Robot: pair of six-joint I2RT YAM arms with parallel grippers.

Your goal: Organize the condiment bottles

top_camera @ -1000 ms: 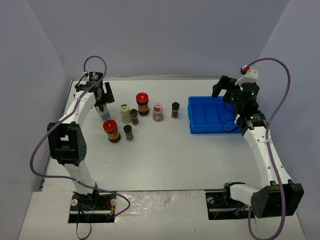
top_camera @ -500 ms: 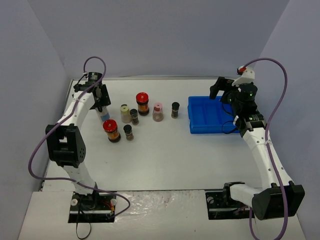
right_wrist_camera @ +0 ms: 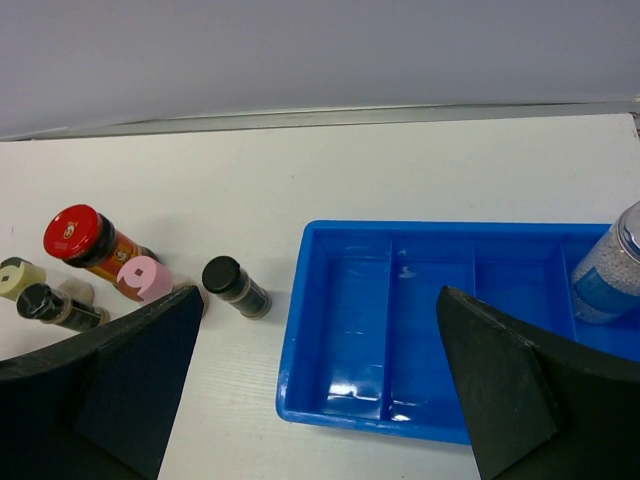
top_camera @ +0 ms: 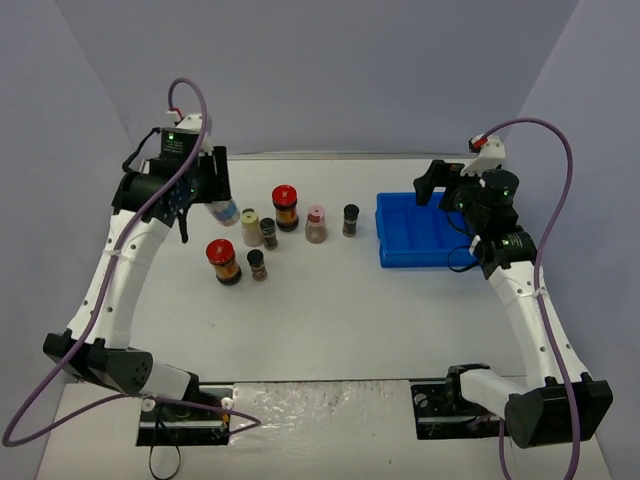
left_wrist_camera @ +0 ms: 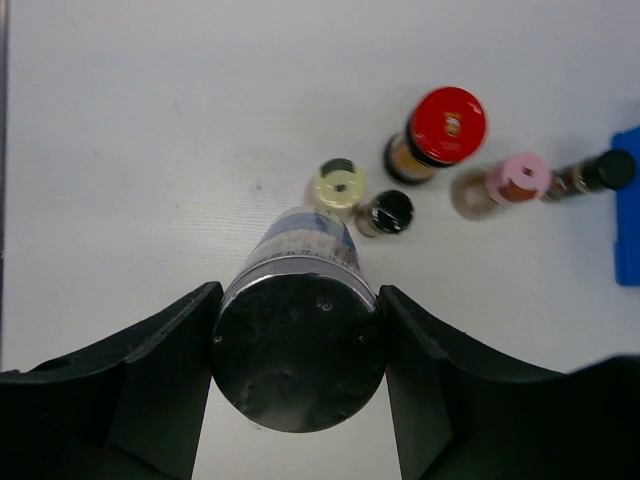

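Note:
My left gripper is shut on a silver-lidded, blue-labelled jar, held tilted above the table's back left. Below it stand a cream jar, a tiny black-capped jar, a red-lidded jar, a pink-capped jar and another black-capped jar. A second red-lidded jar and a tiny dark jar stand nearer. My right gripper hangs open over the blue tray. Another silver-lidded jar stands in the tray's right compartment.
The blue tray lies at the right of the table, with divider walls between its compartments. The left arm's elbow and cable arch over the table's left edge. The back wall is close behind the jars.
My left gripper closed on the blue-labelled jar and lifted it off the table, the arm rising and swinging outward. The right gripper drifted slightly left and toward the front.

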